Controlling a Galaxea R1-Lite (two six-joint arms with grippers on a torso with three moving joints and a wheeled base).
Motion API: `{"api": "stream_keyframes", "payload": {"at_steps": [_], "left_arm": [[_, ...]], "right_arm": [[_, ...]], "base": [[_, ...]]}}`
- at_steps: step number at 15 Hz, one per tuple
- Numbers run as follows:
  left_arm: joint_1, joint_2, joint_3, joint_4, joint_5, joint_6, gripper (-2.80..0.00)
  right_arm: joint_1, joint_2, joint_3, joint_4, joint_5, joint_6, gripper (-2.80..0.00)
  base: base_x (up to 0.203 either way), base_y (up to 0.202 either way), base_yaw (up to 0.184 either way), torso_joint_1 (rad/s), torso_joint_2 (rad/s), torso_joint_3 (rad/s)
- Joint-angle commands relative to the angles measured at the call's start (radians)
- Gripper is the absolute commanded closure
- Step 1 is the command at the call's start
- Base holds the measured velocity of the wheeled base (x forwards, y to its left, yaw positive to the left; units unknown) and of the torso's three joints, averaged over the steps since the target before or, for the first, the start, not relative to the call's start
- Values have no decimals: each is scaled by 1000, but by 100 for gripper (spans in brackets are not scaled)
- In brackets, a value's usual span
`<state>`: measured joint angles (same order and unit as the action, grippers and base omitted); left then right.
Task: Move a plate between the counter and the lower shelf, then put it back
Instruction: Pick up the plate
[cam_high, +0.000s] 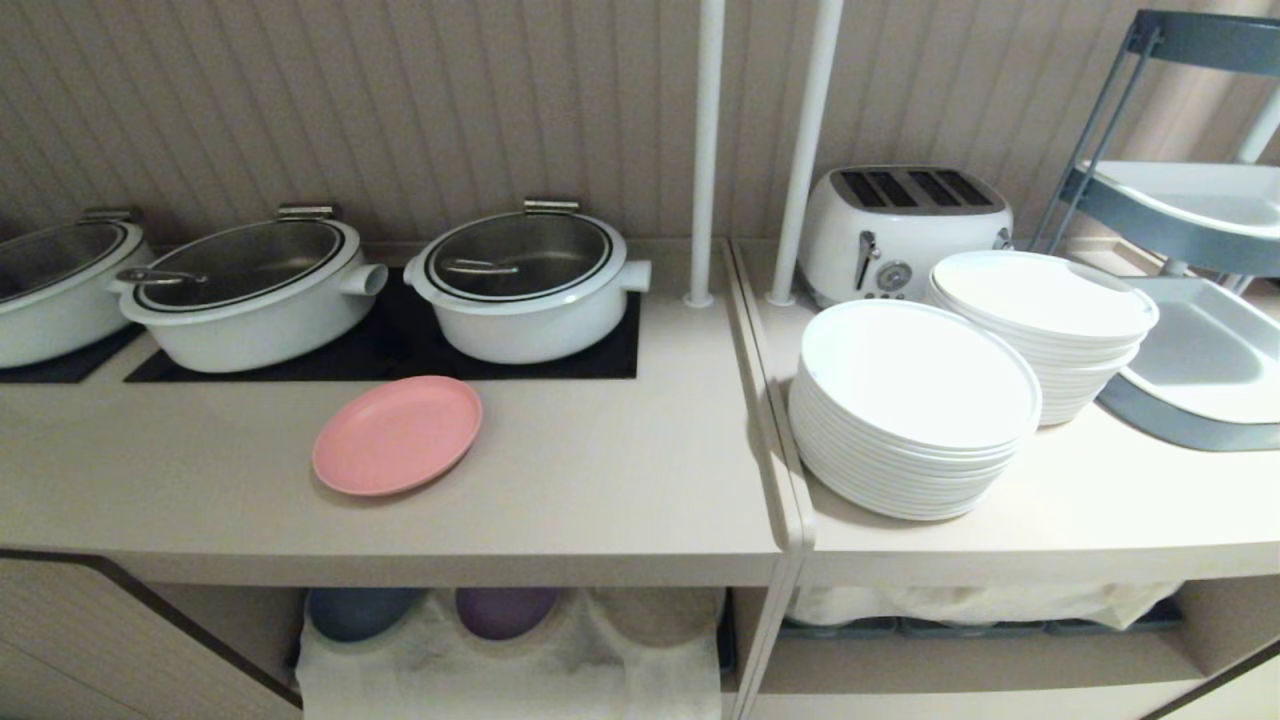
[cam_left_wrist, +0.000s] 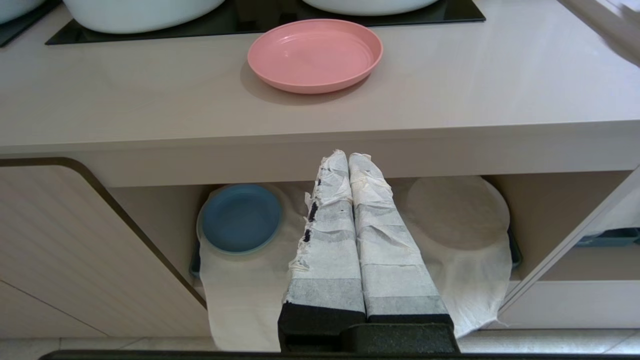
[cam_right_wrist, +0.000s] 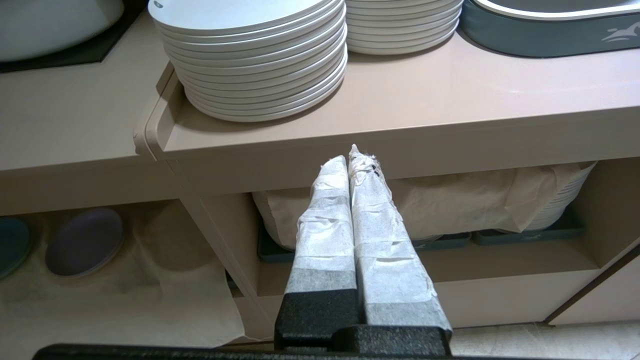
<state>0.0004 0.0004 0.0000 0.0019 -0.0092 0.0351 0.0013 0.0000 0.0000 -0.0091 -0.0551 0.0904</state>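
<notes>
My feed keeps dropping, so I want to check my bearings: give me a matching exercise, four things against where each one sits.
Things:
1. pink plate
2. blue plate
3. toaster
4. left claw

Places:
A. under the worktop, in the lower shelf, on the white cloth
B. behind the white plate stacks
C. shut, in front of the lower shelf, below the counter edge
D. on the counter, in front of the white pots

Pairs: 1-D, 2-A, 3-B, 4-C

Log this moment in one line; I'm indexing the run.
plate: on counter, untouched | left gripper: shut, empty, below counter edge | right gripper: shut, empty, parked | lower shelf: cloth-covered stacks
</notes>
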Motion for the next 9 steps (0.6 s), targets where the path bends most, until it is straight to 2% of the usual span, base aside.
{"api": "stream_keyframes", "payload": {"at_steps": [1,9], "left_arm": [[1,0,0,1,0,0,0],[1,0,0,1,0,0,0]], "right_arm": [[0,1,0,-2,0,0,0],[0,0,0,-1,0,0,0]], "base": [[0,0,0,0,0,0],[0,0,0,0,0,0]]}}
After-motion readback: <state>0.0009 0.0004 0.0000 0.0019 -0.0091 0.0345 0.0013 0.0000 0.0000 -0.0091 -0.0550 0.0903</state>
